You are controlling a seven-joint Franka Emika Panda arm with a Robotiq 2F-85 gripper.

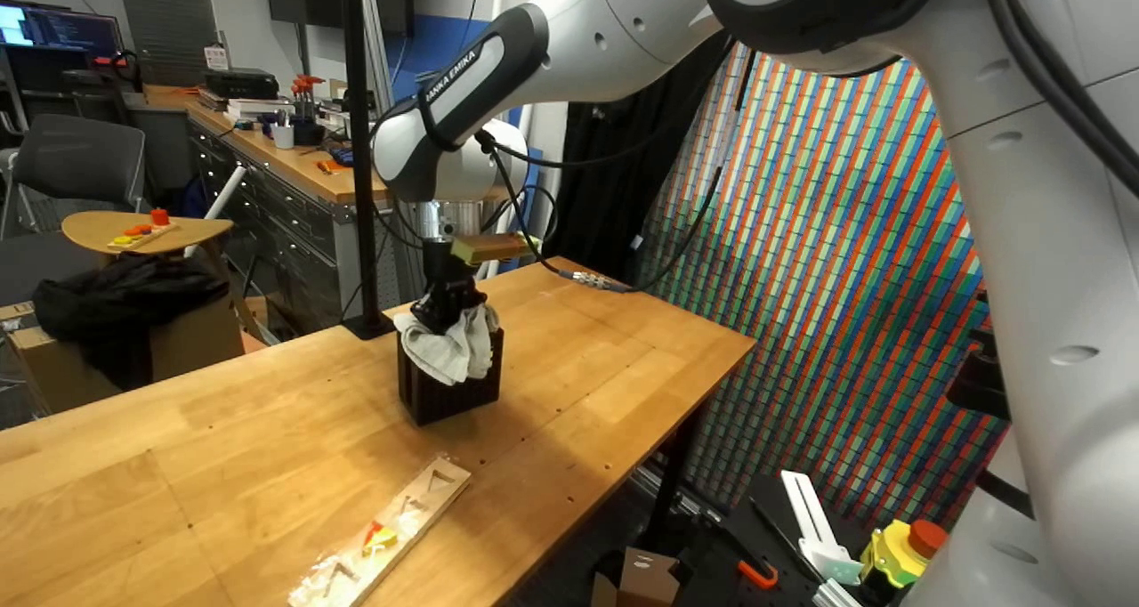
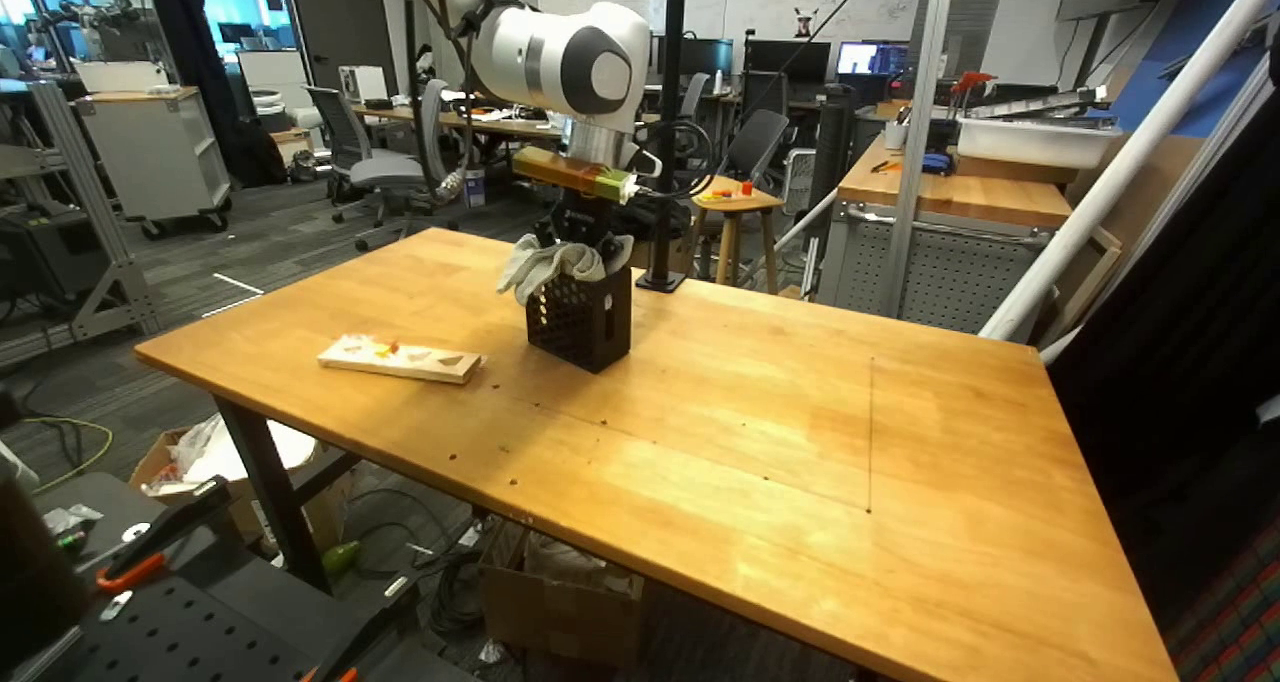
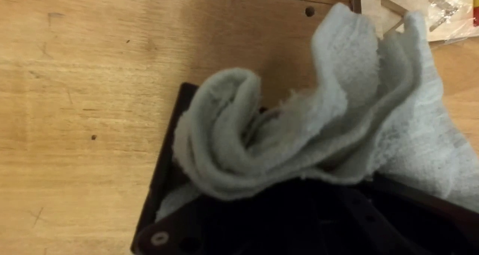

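Wrist view: grey cloth point(image 3: 310, 135), one, thick, rumpled, bunched in the mouth of a black bin point(image 2: 608, 322), with a flap hanging over the rim. Fingers point(image 1: 442, 313), black, one pair, at the bin's mouth; fully closed on the cloth, tips hidden among its folds. Bin, one, upright, perforated side visible in an exterior view. White arm point(image 1: 614, 37), one, extended down over the bin, with a yellow-brown block point(image 2: 570, 172) mounted at its wrist. Wooden board point(image 1: 411, 520), one, flat, near the bin but apart from it; triangular cut-outs, a red and yellow piece point(image 1: 380, 540) on it. Counter point(image 2: 800, 412), wooden, beneath the bin. Black post point(image 2: 668, 162), one, upright, close to the bin. Small stool point(image 1: 200, 228), one, off the counter, well apart from the bin, bearing coloured pieces point(image 1: 140, 230)
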